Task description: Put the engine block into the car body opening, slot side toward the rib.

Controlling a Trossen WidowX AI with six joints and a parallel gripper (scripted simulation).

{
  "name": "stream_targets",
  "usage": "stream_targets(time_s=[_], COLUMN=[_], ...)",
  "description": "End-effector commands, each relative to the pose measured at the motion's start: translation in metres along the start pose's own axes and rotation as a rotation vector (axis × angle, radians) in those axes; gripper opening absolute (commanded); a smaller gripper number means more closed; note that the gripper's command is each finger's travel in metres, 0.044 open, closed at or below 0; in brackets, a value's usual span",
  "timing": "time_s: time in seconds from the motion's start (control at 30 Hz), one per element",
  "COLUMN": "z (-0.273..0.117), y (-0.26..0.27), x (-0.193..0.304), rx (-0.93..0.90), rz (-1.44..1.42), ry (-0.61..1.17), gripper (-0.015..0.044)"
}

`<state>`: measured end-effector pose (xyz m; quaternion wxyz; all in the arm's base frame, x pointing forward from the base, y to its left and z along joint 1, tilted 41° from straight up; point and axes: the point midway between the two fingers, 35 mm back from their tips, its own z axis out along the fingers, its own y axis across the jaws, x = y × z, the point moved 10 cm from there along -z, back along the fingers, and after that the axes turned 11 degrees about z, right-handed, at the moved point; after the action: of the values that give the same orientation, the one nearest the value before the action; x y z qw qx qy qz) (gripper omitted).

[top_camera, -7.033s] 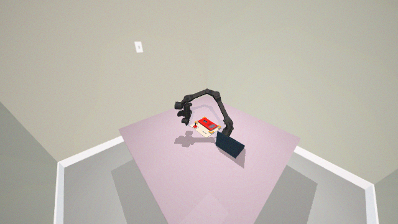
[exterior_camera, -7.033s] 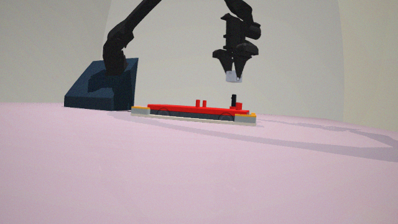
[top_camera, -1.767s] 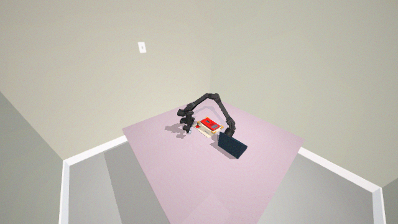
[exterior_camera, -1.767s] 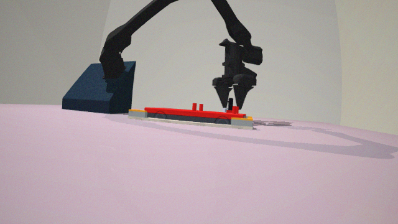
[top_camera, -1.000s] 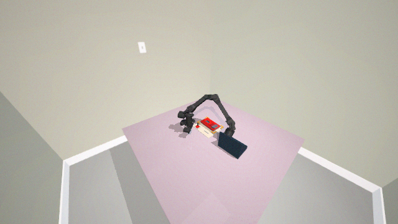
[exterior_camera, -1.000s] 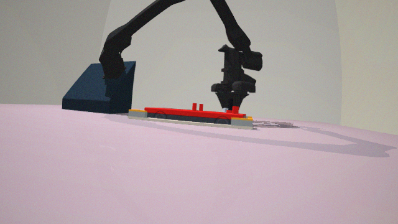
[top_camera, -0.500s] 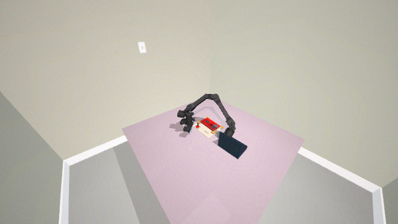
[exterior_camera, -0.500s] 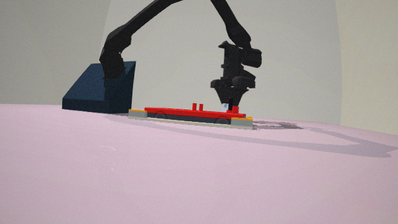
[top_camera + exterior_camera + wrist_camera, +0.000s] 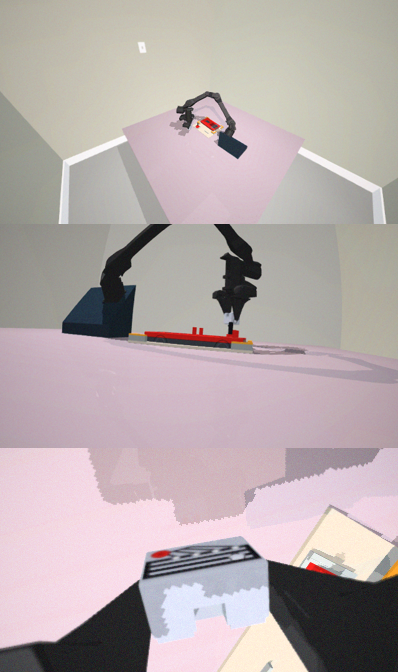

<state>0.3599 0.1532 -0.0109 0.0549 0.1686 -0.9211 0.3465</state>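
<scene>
My gripper (image 9: 189, 126) (image 9: 232, 317) (image 9: 201, 577) is shut on the light grey engine block (image 9: 228, 318) (image 9: 215, 585). The block hangs upright between the fingertips, above the table beside the board. In the wrist view its striped top with a red dot faces the camera, and a notch shows in its lower edge. The red car body (image 9: 208, 122) (image 9: 186, 335) lies on the cream board, away from the gripper toward the arm's base. Dark areas show on its top in the top view; which is the opening is too small to tell. Two red posts (image 9: 194, 330) stand up from it.
The cream board (image 9: 203, 132) (image 9: 350, 530) has grey corner blocks with orange tops (image 9: 242, 345) around the car body. A small red part (image 9: 198, 126) (image 9: 320, 568) and a black upright post (image 9: 230, 328) stand near the gripper. A dark blue wedge-shaped box (image 9: 231, 145) (image 9: 84, 309) stands by the arm's base.
</scene>
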Motion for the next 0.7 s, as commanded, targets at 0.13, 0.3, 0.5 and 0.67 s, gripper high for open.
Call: stream_targets(time_s=[0.13,0.3,0.5,0.67], z=[-0.030,-0.046,-0.064,-0.060], y=[-0.001,-0.001,-0.002,-0.002], x=[-0.001,0.001,0.004,0.005], rx=[-0.008,-0.007,-0.006,-0.006], rz=[0.010,0.010,0.010,0.010], ry=[-0.010,-0.009,-0.008,-0.008], gripper=[0.0000,0.0000,0.0000,0.0000])
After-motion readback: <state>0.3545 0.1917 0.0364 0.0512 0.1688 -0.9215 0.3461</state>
